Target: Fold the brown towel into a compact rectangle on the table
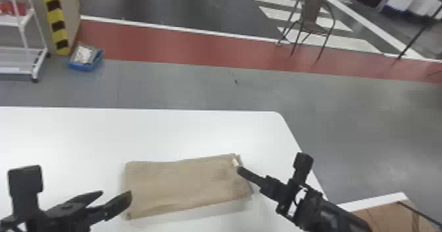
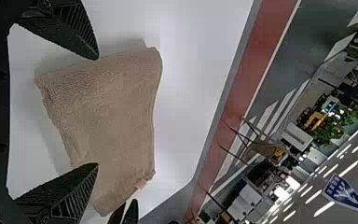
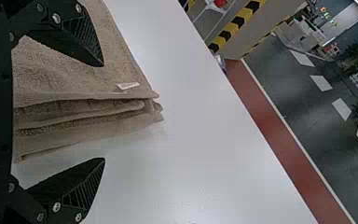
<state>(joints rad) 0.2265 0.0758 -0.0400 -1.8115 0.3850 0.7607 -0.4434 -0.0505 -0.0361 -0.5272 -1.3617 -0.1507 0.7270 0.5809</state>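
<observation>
Bright ceiling lights [image 2: 349,168], soft shadow beside towel [image 1: 187,185], tabletop [image 1: 197,129] sheen

A smooth, plain white bench [image 1: 82,132] with a matte top has a straight far edge, a rounded far right corner and a right edge that slants away from that corner toward the viewer. Lying flat on it, near its right side, is a brown towel [image 1: 184,185], folded into a roughly rectangular stack, longer from side to side than from front to back. Its right end shows several loosely stacked layers, not quite lined up. A small pale tag [image 1: 235,162] sits by the towel's far right corner. Soft shadows fall on the white surface beside the cloth.
</observation>
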